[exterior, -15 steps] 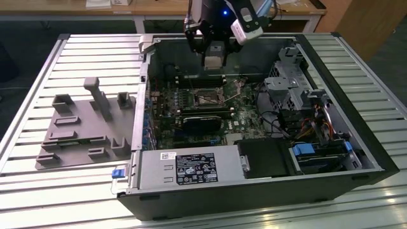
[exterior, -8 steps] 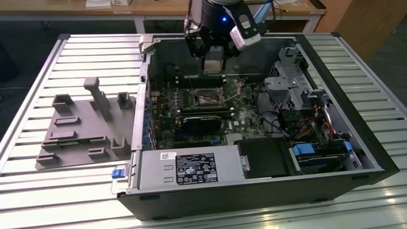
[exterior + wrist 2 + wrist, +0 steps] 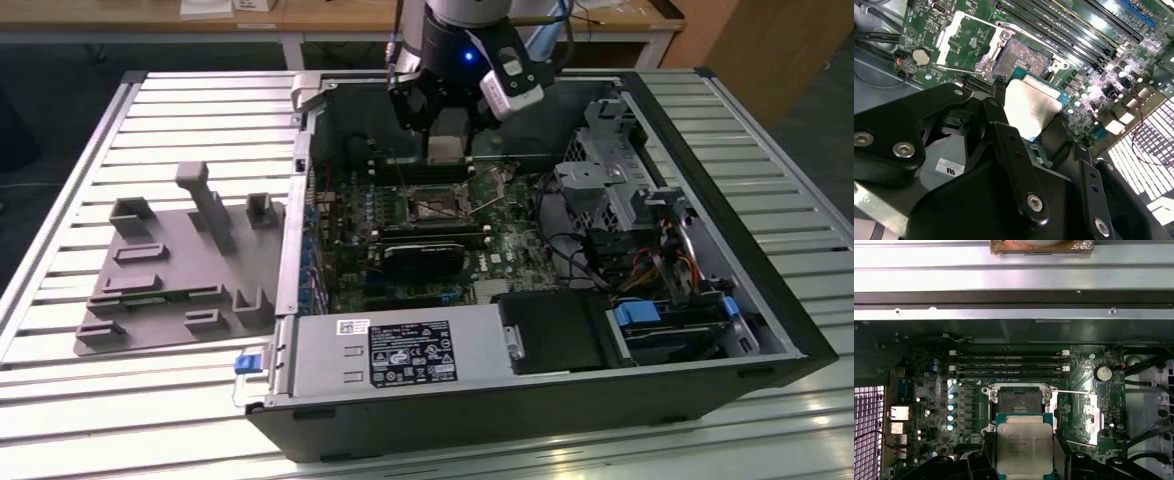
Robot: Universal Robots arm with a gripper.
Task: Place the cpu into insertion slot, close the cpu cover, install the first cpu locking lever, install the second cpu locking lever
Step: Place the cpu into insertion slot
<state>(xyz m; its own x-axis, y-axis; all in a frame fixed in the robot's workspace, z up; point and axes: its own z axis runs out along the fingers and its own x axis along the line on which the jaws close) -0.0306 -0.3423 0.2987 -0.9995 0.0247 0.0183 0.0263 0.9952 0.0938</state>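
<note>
My gripper point(image 3: 446, 135) hangs inside the open computer case, shut on the cpu point(image 3: 1024, 447), a flat square chip with a silvery top held by its edges between the black fingers point(image 3: 1000, 117). The cpu point(image 3: 1031, 105) hovers above the green board, just beside and apart from the insertion slot point(image 3: 1016, 400), whose dark square socket point(image 3: 1021, 59) lies uncovered. The cpu cover point(image 3: 1088, 412), a thin silver frame, is flipped open beside the slot point(image 3: 434, 205). A thin wire locking lever point(image 3: 1074, 391) stands raised across it.
Long memory slots point(image 3: 1009, 365) run just behind the socket. A black ribbed heatsink point(image 3: 427, 255) sits in front of it, the power supply point(image 3: 387, 350) at the case front, drive cages and cables point(image 3: 641, 215) toward the exterior view's right. A grey fixture point(image 3: 174, 270) lies outside the case.
</note>
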